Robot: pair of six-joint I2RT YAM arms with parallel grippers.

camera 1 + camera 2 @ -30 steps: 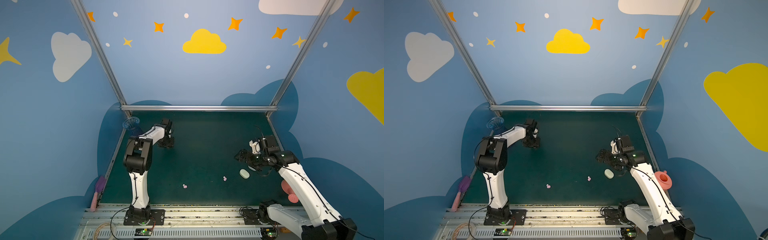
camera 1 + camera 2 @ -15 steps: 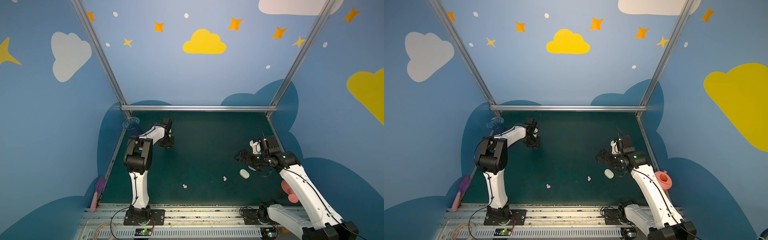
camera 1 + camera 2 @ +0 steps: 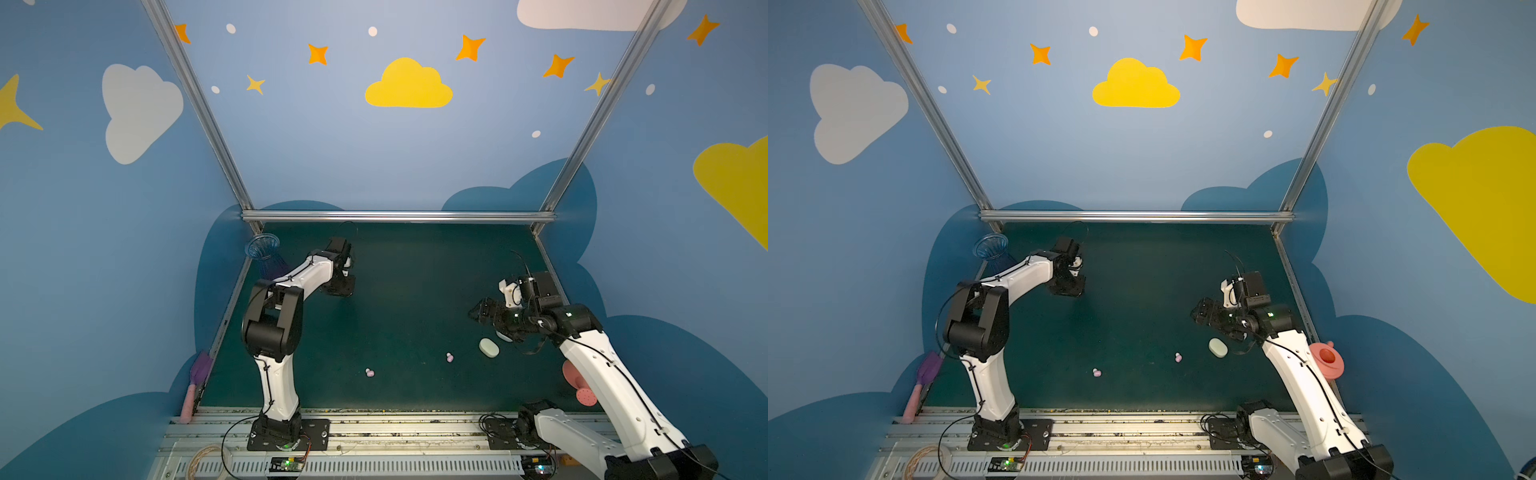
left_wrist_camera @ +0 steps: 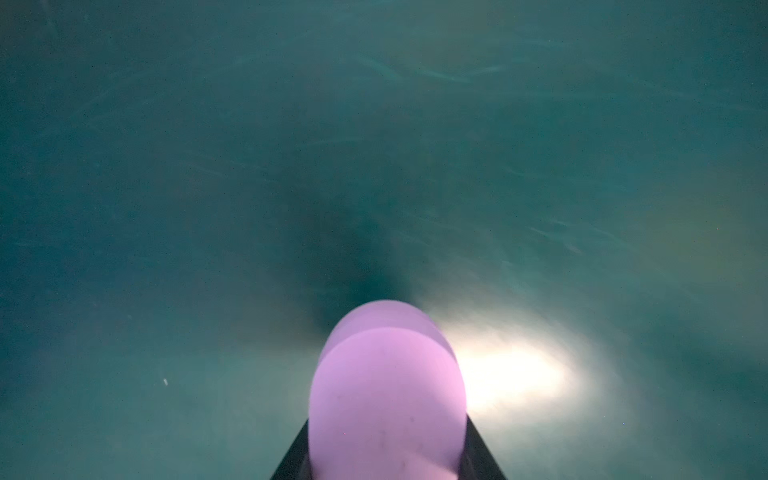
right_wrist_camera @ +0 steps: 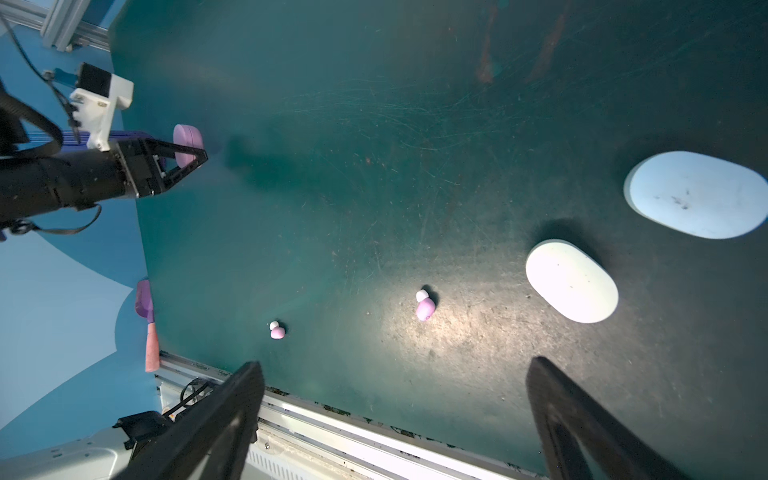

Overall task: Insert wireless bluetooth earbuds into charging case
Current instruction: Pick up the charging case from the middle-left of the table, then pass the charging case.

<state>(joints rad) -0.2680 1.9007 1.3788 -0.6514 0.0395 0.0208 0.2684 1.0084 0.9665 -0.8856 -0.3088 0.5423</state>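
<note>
I'm looking into a robot lab cell here, no home or shop. Blue panel walls (image 3: 374,166) painted with a yellow cloud (image 3: 408,85) and an orange star (image 3: 318,54) box in a dark green table (image 3: 415,266). Bare aluminium struts (image 3: 399,216) frame it. A white-and-black left arm (image 3: 307,270) and right arm (image 3: 598,361) are bolted to a metal rail (image 3: 395,428) up front. A slotted cable duct (image 3: 395,467) and a lit circuit board (image 3: 286,465) sit below.
</note>
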